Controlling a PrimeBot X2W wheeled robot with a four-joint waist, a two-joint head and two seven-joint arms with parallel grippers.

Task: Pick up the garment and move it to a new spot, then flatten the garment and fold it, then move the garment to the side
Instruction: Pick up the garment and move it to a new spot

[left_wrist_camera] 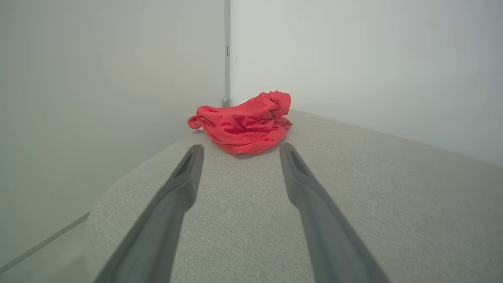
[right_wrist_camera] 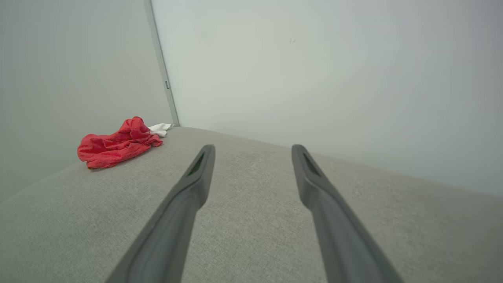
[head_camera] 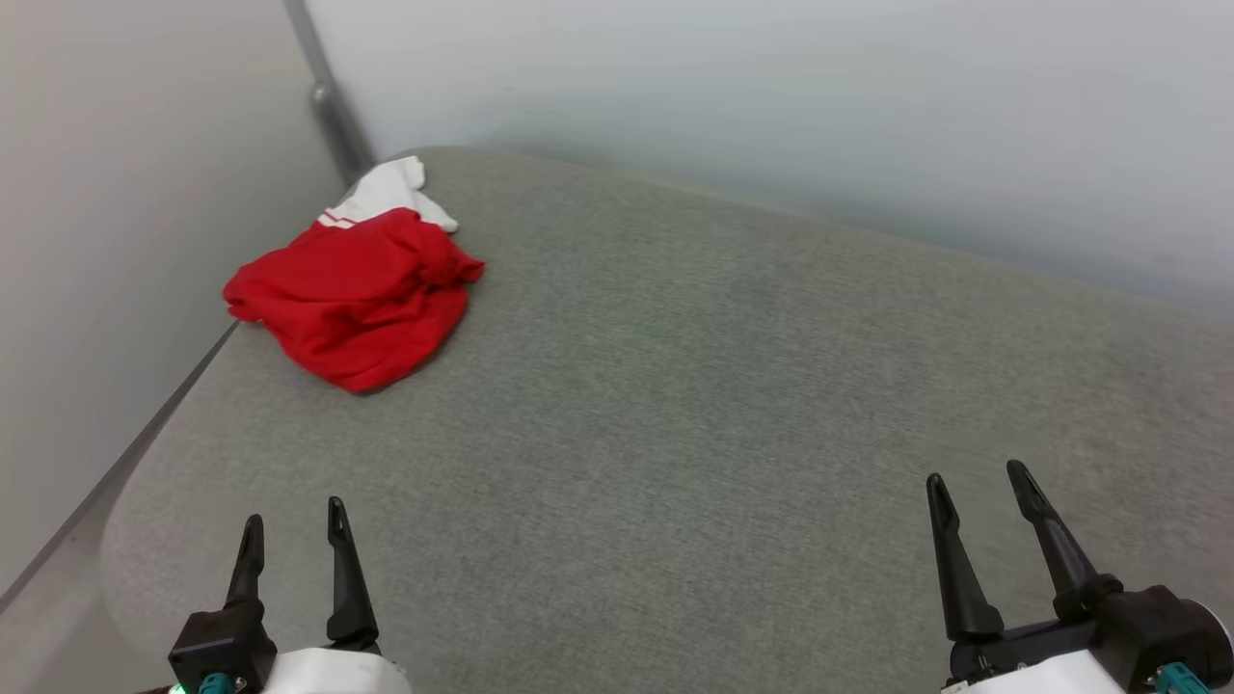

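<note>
— While the garment (head_camera: 357, 299) lies crumpled at the far left corner of the grey table (head_camera: 723, 405), what does the left gripper (head_camera: 294, 512) hold?
— Nothing; its fingers stand parted over the table's near edge. The right gripper (head_camera: 976, 472) likewise, spread and empty.

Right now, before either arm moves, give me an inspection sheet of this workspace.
Surface: grey fabric-covered top, flat, rounded corners, no stains seen.
Job's things: garment crumpled in a heap at the far left corner, reaching the left edge; white sleeve toward the corner; print not visible.
Clutter: nothing seen.
Pincers: left pincer open and empty, at the near left, aimed toward the garment and well short of it; right pincer open and empty, at the near right.
Cables: nothing seen.
Surroundings: plain pale walls along the left and far sides; grey post in the corner behind the garment.
</note>
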